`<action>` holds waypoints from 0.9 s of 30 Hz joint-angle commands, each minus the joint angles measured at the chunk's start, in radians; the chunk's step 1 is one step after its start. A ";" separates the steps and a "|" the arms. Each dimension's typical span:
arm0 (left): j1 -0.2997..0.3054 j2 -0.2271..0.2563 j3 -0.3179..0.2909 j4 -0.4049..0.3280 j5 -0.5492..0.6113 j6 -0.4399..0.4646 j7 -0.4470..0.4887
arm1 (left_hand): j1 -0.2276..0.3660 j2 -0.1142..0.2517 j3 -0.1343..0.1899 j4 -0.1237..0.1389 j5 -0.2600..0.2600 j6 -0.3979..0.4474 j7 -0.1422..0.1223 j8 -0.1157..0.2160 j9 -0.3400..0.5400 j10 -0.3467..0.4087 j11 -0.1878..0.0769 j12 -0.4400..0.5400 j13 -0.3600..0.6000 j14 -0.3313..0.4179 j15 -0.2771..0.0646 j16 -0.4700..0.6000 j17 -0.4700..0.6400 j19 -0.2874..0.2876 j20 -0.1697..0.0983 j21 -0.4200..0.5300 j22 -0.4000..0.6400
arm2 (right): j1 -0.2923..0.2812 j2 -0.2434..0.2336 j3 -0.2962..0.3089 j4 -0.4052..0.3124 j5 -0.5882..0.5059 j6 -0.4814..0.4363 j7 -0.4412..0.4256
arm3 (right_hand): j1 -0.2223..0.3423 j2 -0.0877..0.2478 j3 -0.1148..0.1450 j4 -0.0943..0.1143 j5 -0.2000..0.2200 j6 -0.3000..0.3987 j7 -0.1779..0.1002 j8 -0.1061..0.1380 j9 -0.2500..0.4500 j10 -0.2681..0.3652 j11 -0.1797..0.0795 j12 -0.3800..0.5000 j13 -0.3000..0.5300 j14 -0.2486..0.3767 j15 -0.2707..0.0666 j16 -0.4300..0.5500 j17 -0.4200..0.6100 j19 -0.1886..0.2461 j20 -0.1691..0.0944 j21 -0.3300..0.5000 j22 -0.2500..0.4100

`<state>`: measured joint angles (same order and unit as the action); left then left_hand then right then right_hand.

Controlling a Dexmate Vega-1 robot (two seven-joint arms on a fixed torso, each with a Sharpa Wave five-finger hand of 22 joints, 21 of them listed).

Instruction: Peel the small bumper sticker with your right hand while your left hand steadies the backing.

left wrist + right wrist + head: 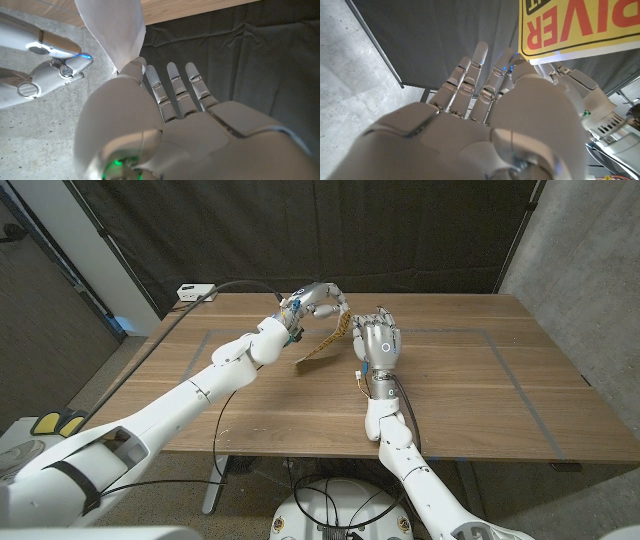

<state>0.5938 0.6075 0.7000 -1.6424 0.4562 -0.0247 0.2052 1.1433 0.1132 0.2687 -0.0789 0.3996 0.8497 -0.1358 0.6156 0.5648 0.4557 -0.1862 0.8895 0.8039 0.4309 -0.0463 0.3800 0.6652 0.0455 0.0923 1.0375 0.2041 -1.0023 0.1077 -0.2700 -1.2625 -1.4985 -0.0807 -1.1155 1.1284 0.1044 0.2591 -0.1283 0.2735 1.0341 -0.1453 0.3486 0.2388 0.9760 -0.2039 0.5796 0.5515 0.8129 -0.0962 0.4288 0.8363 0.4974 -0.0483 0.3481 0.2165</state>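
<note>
The robot's left hand (315,302) pinches the yellow bumper sticker with its white paper backing (330,340) up high, so the right hand (378,340) just beside it should pinch one corner and pull slowly.

Head view high over table (470,380); wrist views close, sharing sticker (580,27).

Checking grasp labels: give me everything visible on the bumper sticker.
The bumper sticker is a thin flexible sheet, held off the wooden table between both hands. Its printed face is yellow with large red capitals and a black border; its other side looks plain white. It hangs tilted and slightly curled. The left hand pinches its upper end; the right hand is at its edge, though actual grip is unclear.
</note>
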 commanded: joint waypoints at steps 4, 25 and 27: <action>-0.003 -0.044 -0.038 0.118 -0.256 -0.166 -0.086 | 0.008 0.001 -0.009 0.003 0.010 0.007 -0.002 0.003 -0.006 0.009 -0.010 0.007 0.004 0.017 -0.123 -0.009 0.006 0.006 -0.006 0.012 -0.001 | -0.024 0.068 0.071 -0.009 -0.013 0.029 -0.001 | -0.004 0.010 -0.008 -0.002 0.025 0.054 -0.005 0.021 0.029 0.020 0.025 0.012 -0.011 0.030 -0.129 -0.035 -0.004 0.069 0.022 0.045 -0.002; -0.270 -0.267 -0.002 0.741 -0.714 -0.539 -0.634 | 0.022 -0.043 -0.043 -0.009 0.042 0.037 0.012 0.000 -0.036 0.016 -0.003 -0.009 -0.018 0.056 -0.123 -0.023 0.014 0.041 -0.020 0.046 0.000 | -0.022 0.044 0.003 -0.009 -0.004 -0.092 -0.001 | -0.103 -0.075 0.036 -0.018 0.058 -0.391 -0.039 -0.177 -0.037 -0.283 0.031 -0.193 -0.116 -0.046 -0.133 -0.210 -0.102 0.047 0.044 0.044 -0.022; -0.281 -0.268 0.006 0.749 -0.710 -0.533 -0.652 | 0.022 -0.045 -0.047 -0.008 0.046 0.038 0.009 0.000 -0.037 0.011 -0.003 -0.010 -0.015 0.056 -0.124 -0.026 0.016 0.035 -0.019 0.047 0.000 | -0.023 0.043 0.001 -0.011 -0.003 -0.099 -0.001 | -0.097 -0.077 0.043 -0.023 0.061 -0.416 -0.037 -0.178 -0.037 -0.301 0.028 -0.201 -0.115 -0.051 -0.132 -0.214 -0.105 0.048 0.043 0.043 -0.022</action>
<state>0.4153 0.4161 0.6807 -1.1257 -0.0846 -0.4441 -0.2365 1.1625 0.0802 0.2284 -0.0889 0.4376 0.8758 -0.1283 0.6154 0.5281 0.4646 -0.1876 0.8827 0.7842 0.4881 -0.0464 0.3619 0.6762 0.0807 0.0733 1.0780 0.2026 -1.0216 0.1594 -0.2456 -1.2688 -1.5099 -0.1200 -1.1170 1.0239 0.0344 0.2918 -0.1465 0.3222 0.6431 -0.1838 0.1732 0.1998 0.6914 -0.1737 0.3851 0.4339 0.7701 -0.0816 0.2206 0.7321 0.5477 -0.0085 0.3900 0.1951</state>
